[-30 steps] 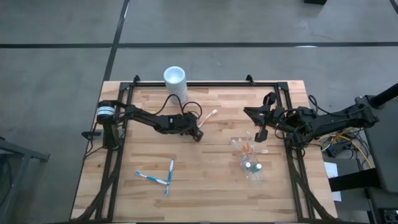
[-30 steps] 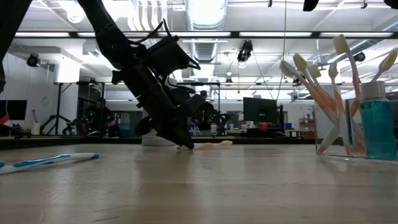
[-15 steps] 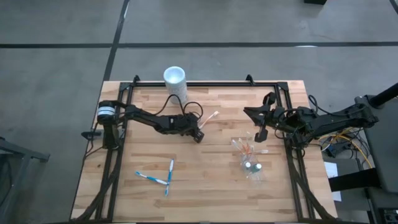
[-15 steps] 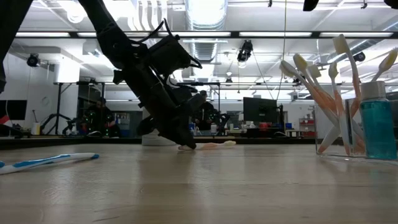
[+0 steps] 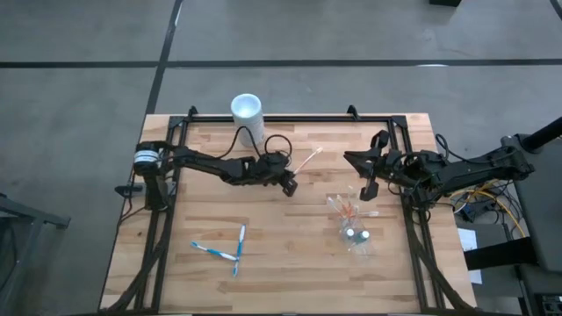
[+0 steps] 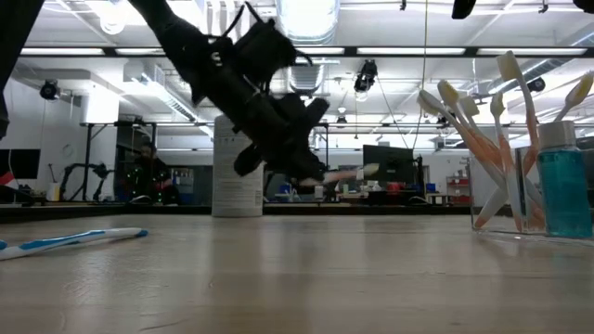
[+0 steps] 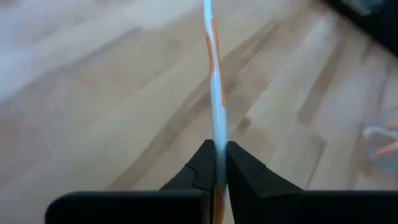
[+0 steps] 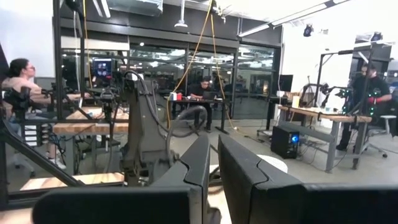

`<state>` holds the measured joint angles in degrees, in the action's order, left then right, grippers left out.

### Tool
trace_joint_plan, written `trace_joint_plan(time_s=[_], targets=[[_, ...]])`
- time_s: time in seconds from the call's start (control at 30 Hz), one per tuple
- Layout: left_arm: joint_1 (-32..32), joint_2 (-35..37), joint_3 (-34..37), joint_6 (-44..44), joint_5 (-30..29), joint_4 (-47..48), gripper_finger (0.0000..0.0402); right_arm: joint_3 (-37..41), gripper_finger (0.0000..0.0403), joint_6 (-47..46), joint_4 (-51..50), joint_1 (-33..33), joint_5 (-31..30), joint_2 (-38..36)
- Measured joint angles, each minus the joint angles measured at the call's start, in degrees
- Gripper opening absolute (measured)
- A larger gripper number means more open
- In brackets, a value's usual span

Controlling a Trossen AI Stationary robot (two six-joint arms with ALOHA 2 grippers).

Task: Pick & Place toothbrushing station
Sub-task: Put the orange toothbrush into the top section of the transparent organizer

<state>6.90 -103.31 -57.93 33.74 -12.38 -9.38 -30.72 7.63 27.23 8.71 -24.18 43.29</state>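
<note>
My left gripper [image 5: 289, 183] hangs above the middle of the table, shut on an orange-and-white toothbrush [image 5: 307, 163] that is clear of the wood [image 6: 345, 173]. The clear cup [image 5: 356, 233] stands near the right edge with several toothbrushes and a blue bottle in it [image 6: 531, 195]. Two blue-and-white toothbrushes [image 5: 225, 250] lie flat at the near left [image 6: 70, 241]. My right gripper [image 5: 351, 159] waits raised over the right side of the table, shut with nothing in it [image 8: 213, 163]. My left gripper pinches the toothbrush's thin handle [image 7: 217, 142] between its two fingertips. The fingers slant down from the table's left. Most of the brush sticks out past the fingertips toward the far right, its free end [image 6: 368, 170] slightly raised, the whole brush clear of the table.
A tall opaque white cup [image 5: 247, 112] stands at the far edge, behind my left arm [image 6: 237, 167]. A black frame [image 5: 290, 118] runs round the tabletop. Bare wood lies between my left gripper and the clear cup.
My left gripper has risen and gone toward the table's right edge, tipping nearer to level, staying shut. The orange-and-white toothbrush, which lay on the wood, has come up with it and now hangs clear of the table.
</note>
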Motion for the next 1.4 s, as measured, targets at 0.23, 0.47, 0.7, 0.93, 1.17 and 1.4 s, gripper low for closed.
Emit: trace_joint_plan(time_s=[0.23, 0.47, 0.7, 0.93, 1.17, 1.4], targets=[[0.00, 3.93, -3.79, -8.76, 0.05, -2.78, 0.0021, 0.00, 0.0029, -0.16, 0.21, 0.00, 0.02, -0.02], [0.02, 7.86, -5.62, -15.67, 2.11, -5.82, 0.0021, 0.00, 0.0054, -3.44, 0.08, 0.00, 0.04, -0.07], [0.02, 9.51, -5.57, -16.10, 2.46, -6.45, 0.0022, 0.00, 0.0109, -3.25, 0.41, 0.00, 0.06, -0.11], [0.02, 9.62, -5.57, -16.64, 3.82, -6.54, 0.0023, 0.00, 0.0174, -3.67, 0.35, 0.00, 0.08, -0.12], [0.02, 9.62, -5.55, -17.73, 5.56, -7.45, 0.0023, 0.00, 0.0216, -3.92, 0.06, 0.00, 0.15, -0.13], [0.02, 9.64, -5.55, -18.89, 8.64, -12.07, 0.0023, 0.00, 0.0226, -1.67, 0.22, 0.01, -1.58, -0.13]])
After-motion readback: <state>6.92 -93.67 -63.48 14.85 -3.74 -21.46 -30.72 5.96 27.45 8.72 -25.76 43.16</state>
